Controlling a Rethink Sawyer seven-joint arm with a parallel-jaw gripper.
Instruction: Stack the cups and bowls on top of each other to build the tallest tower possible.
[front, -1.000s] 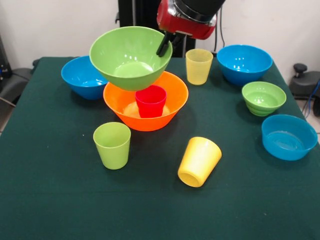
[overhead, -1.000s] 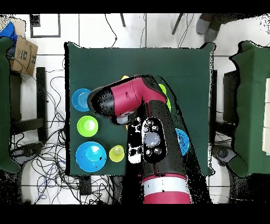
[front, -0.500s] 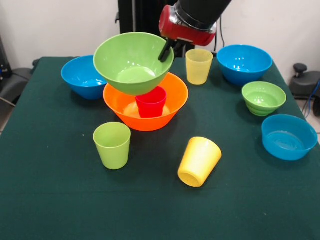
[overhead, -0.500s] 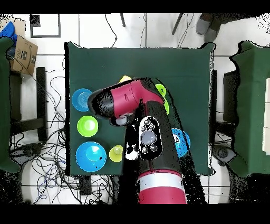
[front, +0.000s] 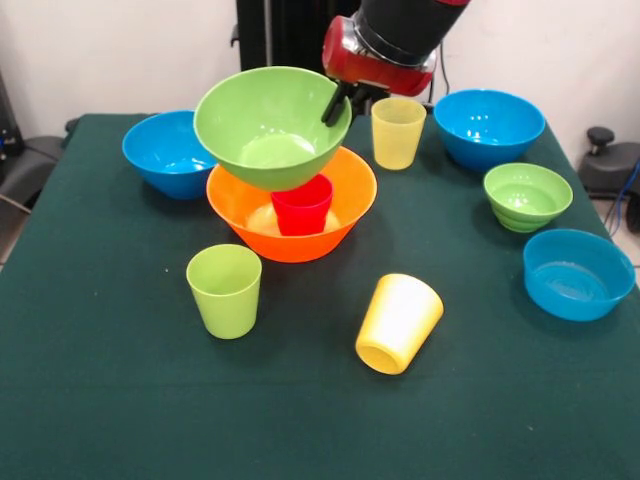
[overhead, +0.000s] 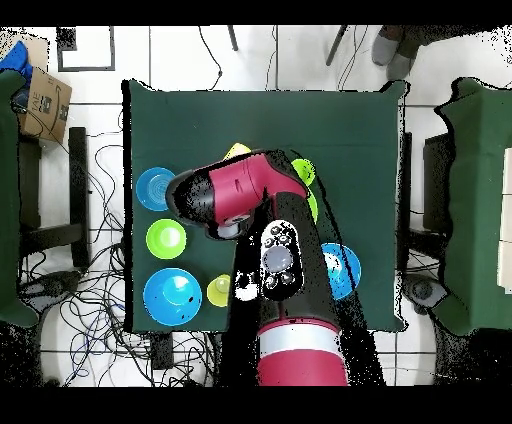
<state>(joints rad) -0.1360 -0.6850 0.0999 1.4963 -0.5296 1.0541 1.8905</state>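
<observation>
Large green bowl (front: 272, 125) lower, pincer (front: 338, 102) tilted.

Green-clothed table (front: 90, 400); bowls (front: 488, 127), cups (front: 224, 290) scattered on it.

large lime green bowl (front: 272, 125) shifted right, lowered, now over red cup (front: 302, 203) | gripper (front: 337, 102) shifted right with it

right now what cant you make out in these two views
- Front view: the large green bowl hides the top of the red cup, so contact between them is unclear.
- Front view: the gripper shows one finger at the bowl's rim; any other is hidden.
- Overhead view: the arm covers the orange bowl and red cup.
</observation>
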